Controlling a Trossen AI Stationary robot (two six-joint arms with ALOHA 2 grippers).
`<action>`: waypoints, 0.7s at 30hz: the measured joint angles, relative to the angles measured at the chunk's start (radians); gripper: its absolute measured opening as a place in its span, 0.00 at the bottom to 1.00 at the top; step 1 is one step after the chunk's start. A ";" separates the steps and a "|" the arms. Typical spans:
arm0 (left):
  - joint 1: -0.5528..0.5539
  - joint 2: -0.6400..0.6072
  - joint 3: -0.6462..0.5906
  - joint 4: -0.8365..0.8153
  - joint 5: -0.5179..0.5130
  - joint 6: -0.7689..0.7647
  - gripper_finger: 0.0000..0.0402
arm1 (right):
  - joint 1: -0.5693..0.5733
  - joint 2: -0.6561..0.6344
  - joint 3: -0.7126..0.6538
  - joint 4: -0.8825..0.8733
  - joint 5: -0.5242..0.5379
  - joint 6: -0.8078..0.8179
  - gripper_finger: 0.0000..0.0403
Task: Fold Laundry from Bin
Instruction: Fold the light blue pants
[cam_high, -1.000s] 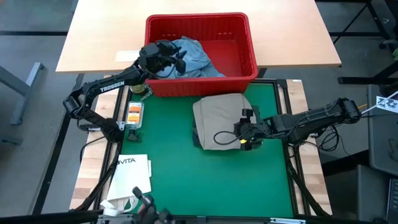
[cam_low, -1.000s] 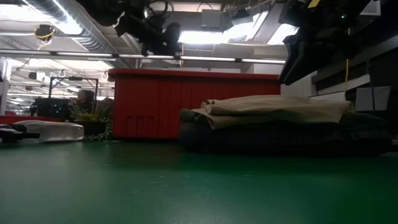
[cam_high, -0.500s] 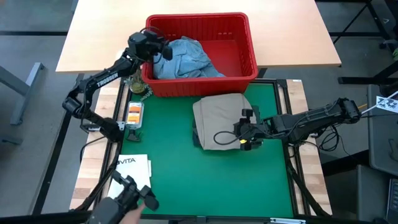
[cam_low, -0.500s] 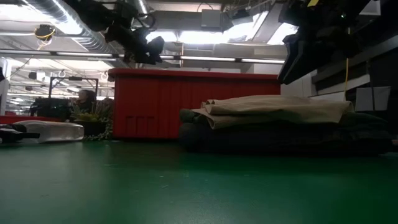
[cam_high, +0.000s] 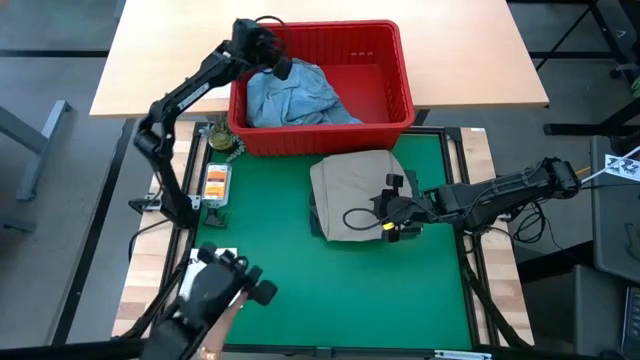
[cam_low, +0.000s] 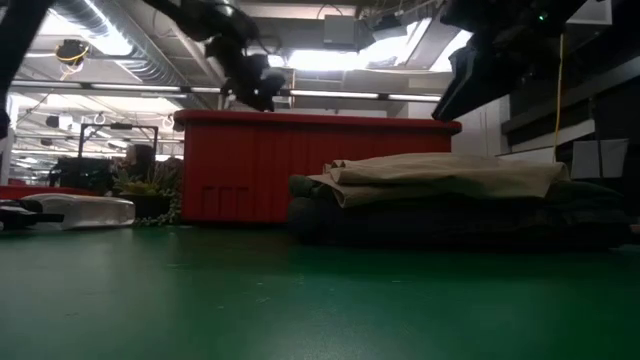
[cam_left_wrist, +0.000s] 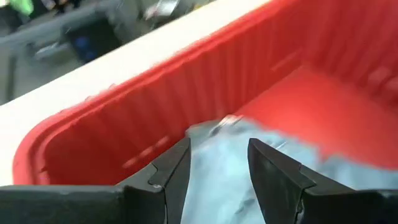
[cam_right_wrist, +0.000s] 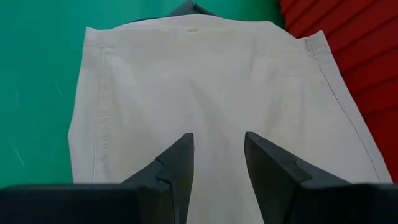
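The left gripper (cam_high: 268, 52) hangs over the red bin's (cam_high: 400, 80) far-left corner, fingers parted and empty, the light blue jeans (cam_high: 295, 95) just below and ahead; the right gripper (cam_high: 392, 217) hovers parted over the folded khaki garment (cam_high: 350, 185), holding nothing; the bin's rim crowds any lift

Green mat (cam_high: 280, 270) spread over the desk's middle. Pale wooden desk (cam_high: 160, 60) top at the far side. Small orange-and-white packet (cam_high: 215, 180) on the mat at its left edge, a small leafy plant (cam_high: 226, 143) beyond it toward the far side. White paper bag (cam_high: 196, 262) near the left front corner, partly hidden. Ceiling lights (cam_low: 320, 60) and pipes (cam_low: 110, 40) in the room behind.
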 joint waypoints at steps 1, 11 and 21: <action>0.004 0.028 0.034 -0.038 -0.024 0.013 0.39 | 0.000 0.000 0.000 0.000 0.000 0.000 0.35; 0.019 0.226 0.132 -0.220 -0.148 0.028 0.39 | 0.000 0.000 0.000 -0.003 0.000 0.000 0.35; 0.030 0.292 0.132 -0.222 -0.206 0.046 0.39 | 0.000 0.000 0.000 -0.003 0.000 0.000 0.35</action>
